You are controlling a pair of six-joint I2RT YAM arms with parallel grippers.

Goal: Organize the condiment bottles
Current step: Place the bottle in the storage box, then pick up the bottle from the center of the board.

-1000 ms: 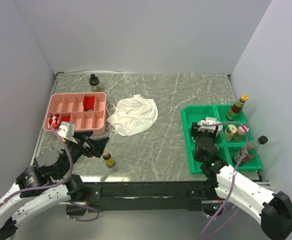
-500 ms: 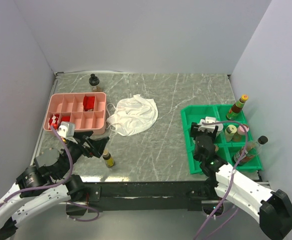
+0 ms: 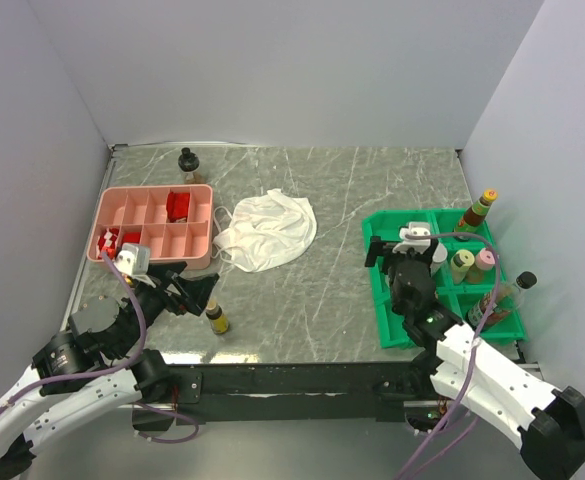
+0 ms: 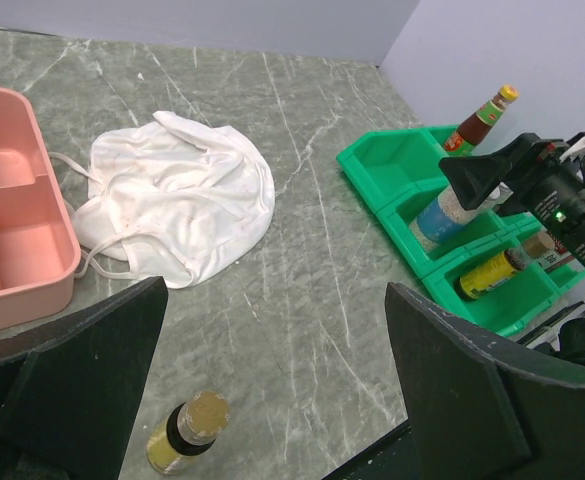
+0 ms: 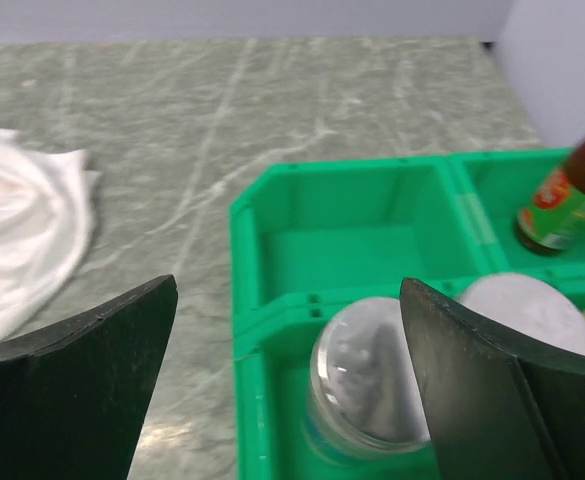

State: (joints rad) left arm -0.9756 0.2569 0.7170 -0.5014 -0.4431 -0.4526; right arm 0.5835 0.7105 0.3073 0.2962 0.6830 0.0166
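Note:
My right gripper (image 3: 404,250) (image 5: 287,335) hangs open over the green tray (image 3: 384,300) (image 5: 342,240). Just below its jaws a silver-capped, blue-labelled clear jar (image 5: 377,375) (image 4: 442,215) stands in a middle compartment, untouched. More condiment bottles stand in the tray: a red-labelled one with a yellow cap (image 3: 477,212) (image 5: 562,195), a pink-capped one (image 3: 483,262) and a dark black-capped one (image 3: 502,298). A yellow bottle (image 4: 492,273) stands in a near compartment. My left gripper (image 3: 187,290) (image 4: 272,390) is open and empty, beside a small yellow bottle (image 3: 213,318) (image 4: 187,432) upright on the table.
A white cloth (image 3: 267,230) (image 4: 177,195) lies mid-table. A pink compartment tray (image 3: 152,240) (image 4: 12,230) with red items sits at the left. A dark bottle (image 3: 187,163) stands behind it. Walls close in the table's sides and back.
My right gripper's jaws have spread wide apart, letting go of the silver-capped jar in the green tray. The left arm has not moved.

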